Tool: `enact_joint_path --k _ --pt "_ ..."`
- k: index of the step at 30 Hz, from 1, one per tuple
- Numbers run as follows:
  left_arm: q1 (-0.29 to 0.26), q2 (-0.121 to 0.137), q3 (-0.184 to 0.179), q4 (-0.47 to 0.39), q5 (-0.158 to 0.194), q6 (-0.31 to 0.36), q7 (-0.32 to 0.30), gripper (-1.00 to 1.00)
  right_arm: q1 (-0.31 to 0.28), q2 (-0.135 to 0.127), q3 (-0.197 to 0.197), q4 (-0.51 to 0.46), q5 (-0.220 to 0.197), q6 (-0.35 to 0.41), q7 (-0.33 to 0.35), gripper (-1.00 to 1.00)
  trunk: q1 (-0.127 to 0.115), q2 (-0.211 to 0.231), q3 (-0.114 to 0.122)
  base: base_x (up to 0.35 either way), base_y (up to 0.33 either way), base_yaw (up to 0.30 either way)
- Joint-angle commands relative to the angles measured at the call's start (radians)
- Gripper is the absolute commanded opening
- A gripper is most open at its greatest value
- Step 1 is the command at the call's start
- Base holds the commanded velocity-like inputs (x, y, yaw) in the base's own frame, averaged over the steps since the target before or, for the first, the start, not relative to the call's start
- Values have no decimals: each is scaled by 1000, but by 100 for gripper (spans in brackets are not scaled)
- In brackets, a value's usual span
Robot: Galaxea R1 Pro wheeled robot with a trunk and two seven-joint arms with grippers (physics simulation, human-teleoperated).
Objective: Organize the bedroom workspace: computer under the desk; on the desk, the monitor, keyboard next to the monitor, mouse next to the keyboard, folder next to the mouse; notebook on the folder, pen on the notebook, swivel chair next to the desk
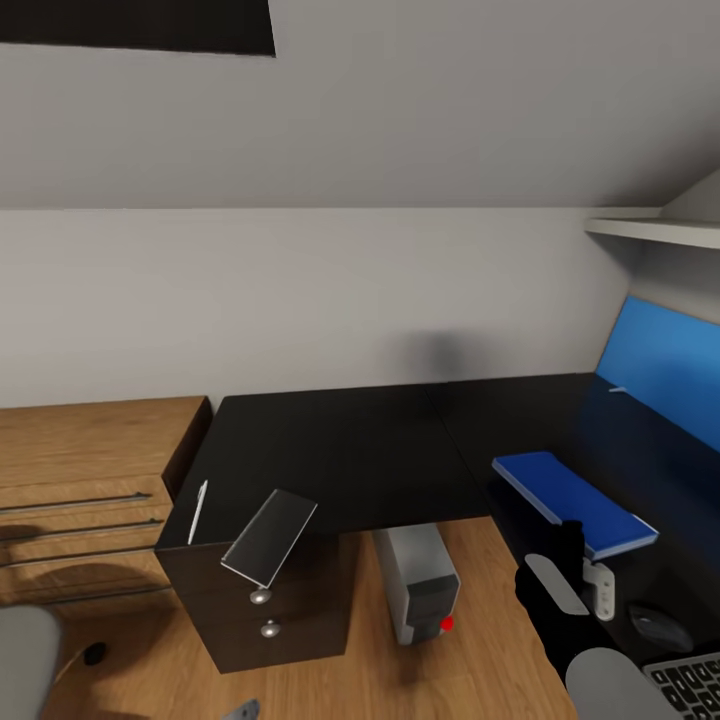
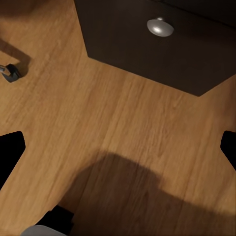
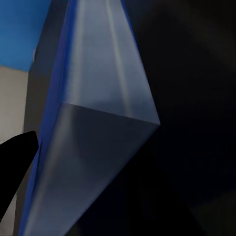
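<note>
Folder (image 1: 575, 500) flat on desk (image 1: 350, 450), long axis running away from right gripper (image 1: 590, 585); finger spread indeterminable.

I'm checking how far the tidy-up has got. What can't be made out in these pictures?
- Keyboard, head view: cut off by the picture's corner.
- Right gripper, head view: the arm covers the fingers, so open or shut is unclear, as is any grip on the folder.
- Computer, head view: its rear lies under the desk.
- Folder, right wrist view: too close, just one corner in view.
</note>
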Motion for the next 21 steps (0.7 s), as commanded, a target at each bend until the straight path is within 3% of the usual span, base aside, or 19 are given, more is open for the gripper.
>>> enact_joint_path --k 1,7,21 --pt "-1 1 -7 0 11 -7 6 100 0 0 2 35 -55 -7 -7 -100 4 -8 -4 0 0 0" --pt "-1 1 -7 1 11 -7 6 100 0 1 1 35 -57 -5 -8 -100 27 -50 -23 0 0 0" --pt "-1 0 -7 2 13 -6 6 100 0 2 -1 35 -58 -5 -7 -100 27 -50 -23 0 0 0"
